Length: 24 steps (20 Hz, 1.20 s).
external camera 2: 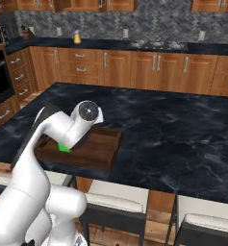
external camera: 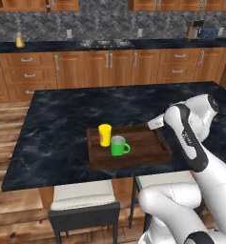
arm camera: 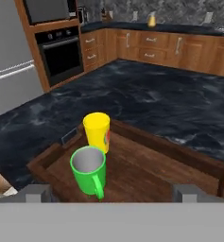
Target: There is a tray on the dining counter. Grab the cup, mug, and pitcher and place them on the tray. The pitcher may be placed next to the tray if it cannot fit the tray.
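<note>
Where the dark wooden tray (external camera: pixel 148 148) sits near the front edge of the dining counter (external camera: pixel 62 124), I count two vessels standing upright on it: one yellow cup (external camera: pixel 105 134) and one green mug (external camera: pixel 118 145). They stand just beside each other in the tray's left half, the cup a little farther back, the mug nearer, its loop handle pointing right in the left base view. The cup carries a red and green mark on its side, too blurred for me to read as writing. The right half of the tray is bare wood.

My gripper (arm camera: pixel 111 193) hangs over the tray's near right part with its jaws spread wide, the two grey fingertips (arm camera: pixel 38 193) well apart and holding nothing; the mug lies between them, farther along my line of sight.

One amber pitcher (external camera: pixel 19 41) stands well apart on the long back counter (external camera: pixel 52 46), at its far left, against the grey tiled wall. At least three stools (external camera: pixel 83 195) stand tucked under the dining counter's near edge.
</note>
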Motion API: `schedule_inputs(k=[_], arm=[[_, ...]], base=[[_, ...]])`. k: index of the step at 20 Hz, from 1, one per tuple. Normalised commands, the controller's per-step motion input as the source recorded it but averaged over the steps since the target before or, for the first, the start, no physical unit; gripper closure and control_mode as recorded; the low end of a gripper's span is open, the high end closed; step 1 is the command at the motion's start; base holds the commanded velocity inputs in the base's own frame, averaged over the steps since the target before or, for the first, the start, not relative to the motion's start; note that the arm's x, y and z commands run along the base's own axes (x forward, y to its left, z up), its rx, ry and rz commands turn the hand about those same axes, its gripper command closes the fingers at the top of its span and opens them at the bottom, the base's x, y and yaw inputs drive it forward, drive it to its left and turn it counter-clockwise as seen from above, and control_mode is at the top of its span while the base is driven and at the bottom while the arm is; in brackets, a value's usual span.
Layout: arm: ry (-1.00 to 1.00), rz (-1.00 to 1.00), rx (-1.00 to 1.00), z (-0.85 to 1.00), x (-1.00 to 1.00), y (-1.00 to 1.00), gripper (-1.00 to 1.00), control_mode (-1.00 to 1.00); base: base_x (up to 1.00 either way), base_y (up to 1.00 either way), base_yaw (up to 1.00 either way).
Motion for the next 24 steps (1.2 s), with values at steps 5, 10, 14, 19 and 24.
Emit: schedule_inputs(k=[5,10,14,19,24], arm=[[0.0,-0.57,-0.04,0.28,-0.36,-0.36,-1.0,-1.0],[0.05,-0.56,-0.03,0.37,-0.36,-0.4,-1.0,-1.0],[0.1,-0.53,-0.03,0.56,-0.21,-0.12,-1.0,-1.0],[0.0,-0.1,-0.01,0.74,-0.48,0.02,-1.0,-1.0],[0.0,0.2,0.06,0.4,-1.0,0.03,-1.0,-1.0]], base=[[0.0,0.0,0.0],[0.0,0.0,0.0],[0.0,0.0,0.0],[0.0,0.0,0.0],[0.0,0.0,0.0]])
